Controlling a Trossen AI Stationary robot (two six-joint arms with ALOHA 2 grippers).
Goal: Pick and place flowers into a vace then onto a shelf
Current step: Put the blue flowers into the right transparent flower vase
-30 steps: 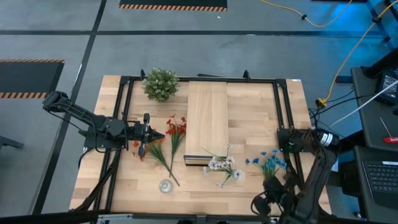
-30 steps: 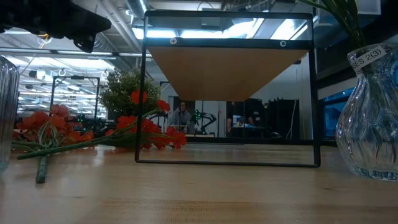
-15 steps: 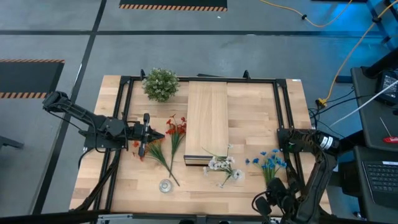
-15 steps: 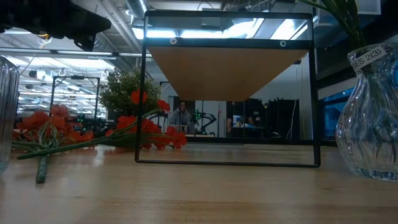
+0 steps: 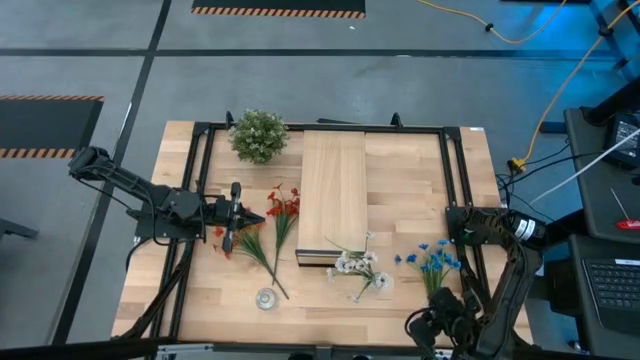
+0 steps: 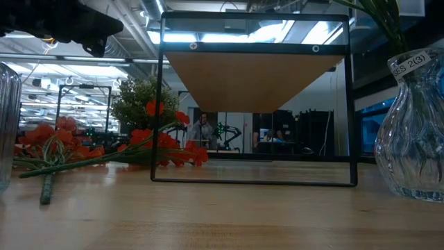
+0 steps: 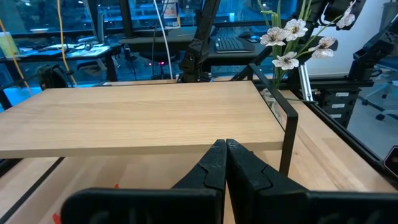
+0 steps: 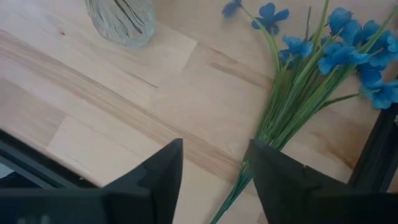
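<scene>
Hovering near the table's front edge, the right gripper [image 8: 211,168] is spreading its fingers, unladen, over the blue flowers' [image 5: 437,262] stems. The left gripper [image 7: 225,163] is waiting pinched closed beside the red flowers [image 5: 283,205], facing the shelf [image 5: 332,195].

The setting was a robotics lab or industrial workshop. A pale wooden table [image 5: 410,180] stood on a grey concrete floor [image 5: 100,60] marked with orange-and-black hazard stripes [image 5: 278,11], with a yellow cable [image 5: 560,80] trailing across it. Beyond the table, bright ceiling lights [image 6: 229,31], metal racks [image 6: 83,104], a seated person [image 6: 202,130] and a desk with a keyboard [image 7: 233,43] filled the open hall
</scene>
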